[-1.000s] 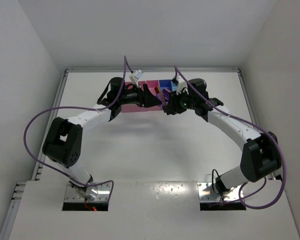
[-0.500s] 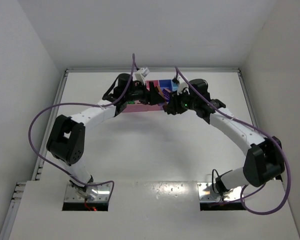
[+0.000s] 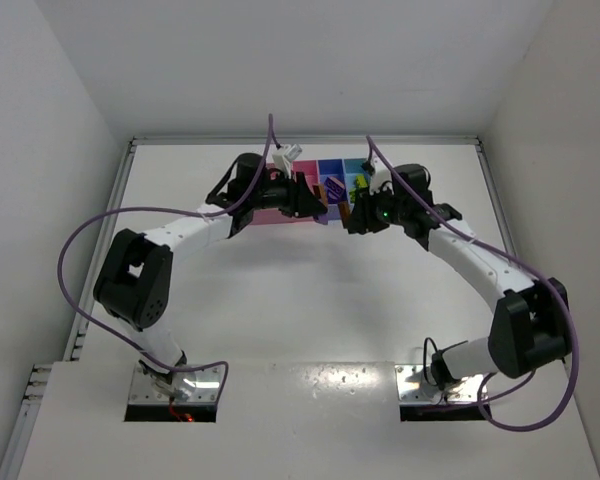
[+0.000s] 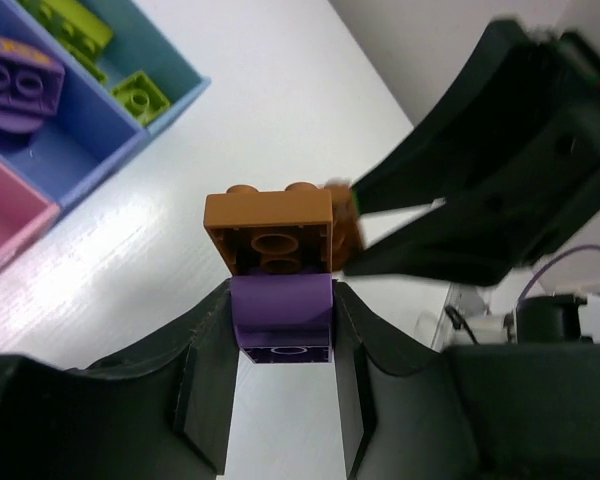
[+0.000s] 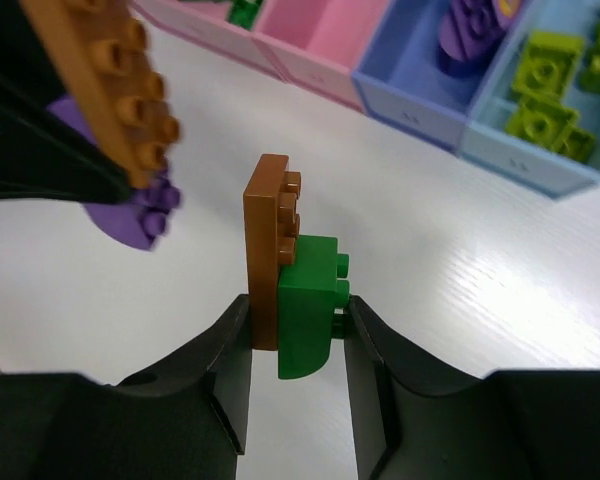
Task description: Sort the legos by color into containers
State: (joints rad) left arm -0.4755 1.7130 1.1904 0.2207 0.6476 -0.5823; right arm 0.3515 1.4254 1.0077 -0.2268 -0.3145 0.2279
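Observation:
My left gripper (image 4: 282,300) is shut on a purple brick (image 4: 282,315) that has a brown brick (image 4: 270,228) stuck on its far end. My right gripper (image 5: 295,320) is shut on a green brick (image 5: 308,300) joined to a brown plate (image 5: 268,250). The two grippers (image 3: 315,205) (image 3: 352,215) face each other a short way apart, just in front of the trays (image 3: 330,168). The purple-blue tray (image 5: 420,60) holds a purple brick (image 5: 475,30). The light blue tray (image 5: 540,160) holds yellow-green bricks (image 5: 545,90). A green brick (image 5: 245,12) lies in the wide pink tray.
The narrow pink tray (image 5: 325,30) sits between the wide pink one and the purple-blue one. The row of trays lies near the back of the white table (image 3: 300,290). Purple cables loop beside both arms.
The grippers were together over the trays' front edge. They have now drawn apart, the right one moving right, each holding its own bricks.

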